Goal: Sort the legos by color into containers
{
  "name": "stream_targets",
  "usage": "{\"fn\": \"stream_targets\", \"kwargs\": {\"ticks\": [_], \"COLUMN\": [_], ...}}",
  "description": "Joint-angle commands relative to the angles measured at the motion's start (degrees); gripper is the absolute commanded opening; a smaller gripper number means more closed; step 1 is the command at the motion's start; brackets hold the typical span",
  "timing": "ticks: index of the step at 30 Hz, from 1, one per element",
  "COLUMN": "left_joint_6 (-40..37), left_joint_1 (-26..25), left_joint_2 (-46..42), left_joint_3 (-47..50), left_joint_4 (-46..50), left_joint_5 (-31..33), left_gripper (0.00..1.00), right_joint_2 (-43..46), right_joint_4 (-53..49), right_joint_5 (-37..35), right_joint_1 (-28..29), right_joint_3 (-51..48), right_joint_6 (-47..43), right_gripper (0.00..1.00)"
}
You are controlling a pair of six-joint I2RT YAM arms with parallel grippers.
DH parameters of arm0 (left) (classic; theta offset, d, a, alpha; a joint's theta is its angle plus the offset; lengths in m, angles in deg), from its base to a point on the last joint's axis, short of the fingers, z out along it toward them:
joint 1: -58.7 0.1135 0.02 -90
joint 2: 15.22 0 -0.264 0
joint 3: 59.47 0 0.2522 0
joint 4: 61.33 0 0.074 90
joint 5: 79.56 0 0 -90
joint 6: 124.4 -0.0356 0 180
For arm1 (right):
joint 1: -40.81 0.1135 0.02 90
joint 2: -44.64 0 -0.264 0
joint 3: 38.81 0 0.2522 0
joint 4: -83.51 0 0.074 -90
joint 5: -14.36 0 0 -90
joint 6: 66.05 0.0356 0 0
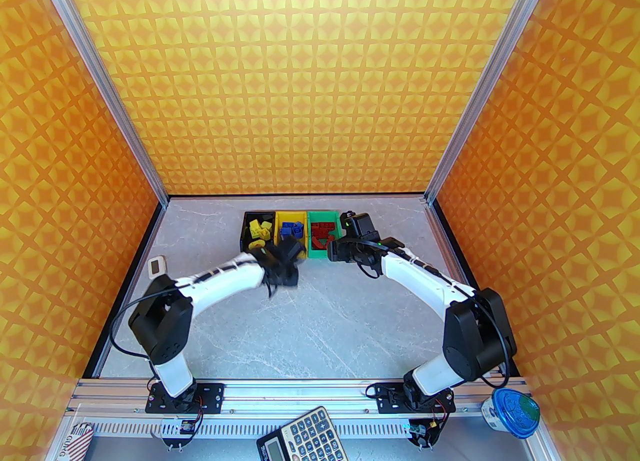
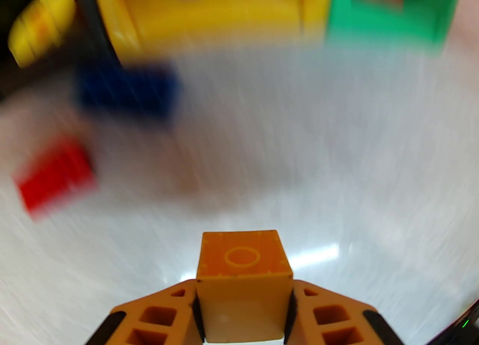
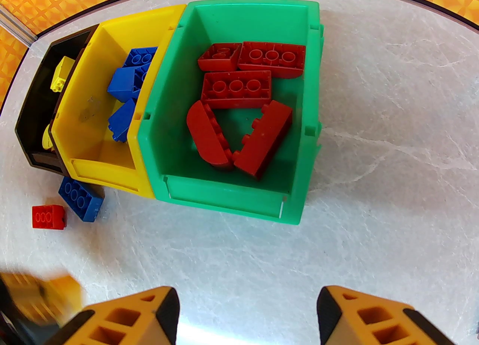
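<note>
The left gripper (image 2: 243, 293) is squeezing a yellow brick (image 2: 243, 257) tight between its two fingers, and I think this could go wrong. The yellow ones go in the black bin (image 3: 35, 122). But the yellow bin (image 3: 101, 164) sits right against it with blue ones inside, so letting go a little to the side would mix the colors. The arm could also bump the blue brick (image 3: 80, 197) or the red brick (image 3: 48, 217) lying on the table (image 3: 374, 186) just in front of those bins. The black bin is ahead of the held brick, off to its left. The right gripper (image 3: 247, 310) is spread wide with nothing in it, near the front of the green bin (image 3: 224, 195).
</note>
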Motion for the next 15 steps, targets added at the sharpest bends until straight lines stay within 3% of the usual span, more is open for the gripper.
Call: {"fn": "stream_targets", "kwargs": {"ticks": [1,7,15], "left_joint_6": [-6.88,-11.64,-14.34], "left_joint_1": [5.57,11.85,16.04], "left_joint_2": [1.56,7.25,16.92], "left_joint_3": [-6.37,-16.88,-28.97], "left_joint_4": [2.38,4.62,5.50], "left_joint_5": [2.54,2.59,1.86], "left_gripper": [0.36,0.36,0.36], "right_joint_2": [2.40,5.43,7.84], "right_joint_4": [0.66,1.28,1.34], "right_joint_5": [0.89,1.21,1.70], "right_joint_1": [0.14,0.14,0.16], "right_joint_3": [-1.76,-4.77,-7.28], "right_joint_6": [1.25,1.59,2.03], "right_gripper": [0.65,0.65,0.65]}}
